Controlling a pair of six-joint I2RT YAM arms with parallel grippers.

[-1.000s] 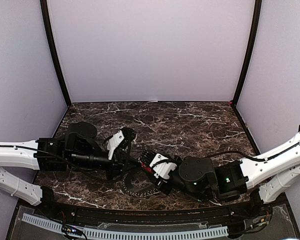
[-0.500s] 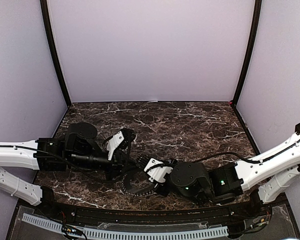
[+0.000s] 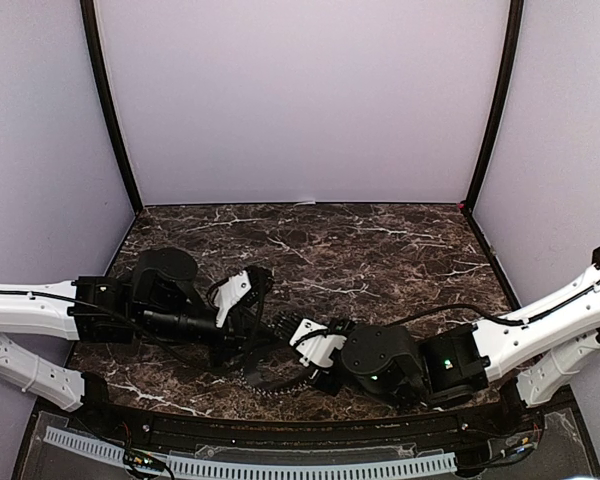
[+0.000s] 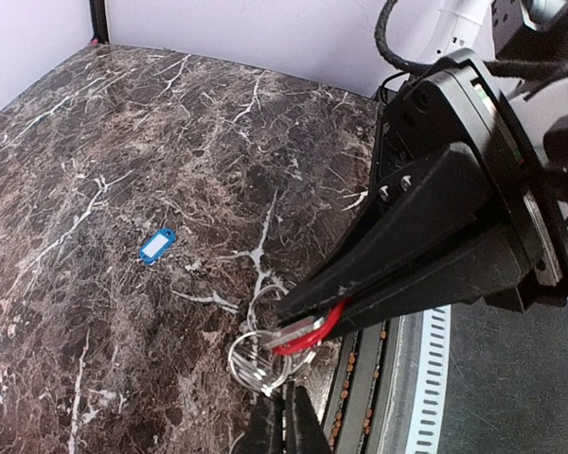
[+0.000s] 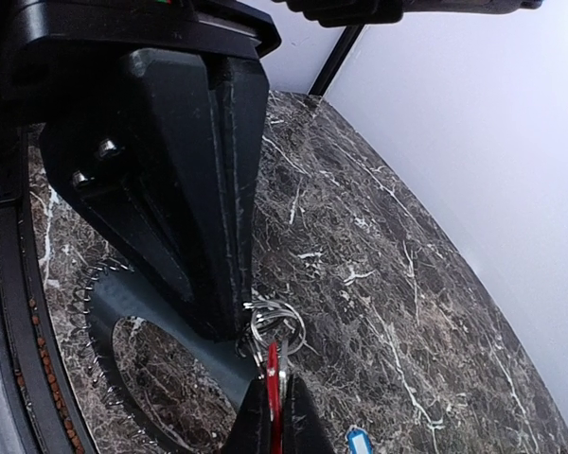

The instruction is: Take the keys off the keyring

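Note:
My left gripper (image 4: 286, 427) is shut on a bunch of small wire split rings (image 4: 258, 364) well above the marble. My right gripper (image 5: 273, 416) is shut on the red-headed key (image 5: 273, 371), which hangs from those wire rings (image 5: 278, 324). The two grippers meet tip to tip near the table's front, left (image 3: 263, 335) and right (image 3: 283, 328). The toothed grey keyring (image 5: 205, 365) hangs under them and also shows in the top view (image 3: 270, 380). The blue-headed key (image 4: 157, 245) lies alone on the marble, apart from the rings.
A perforated grey strip (image 3: 250, 465) and a black rail run along the table's near edge, below the grippers. Lilac walls close the back and both sides, with black posts (image 3: 108, 110) at the corners.
The right gripper has closed on the red key at the left gripper's tips. The toothed ring has shifted only slightly. The left arm has dipped slightly.

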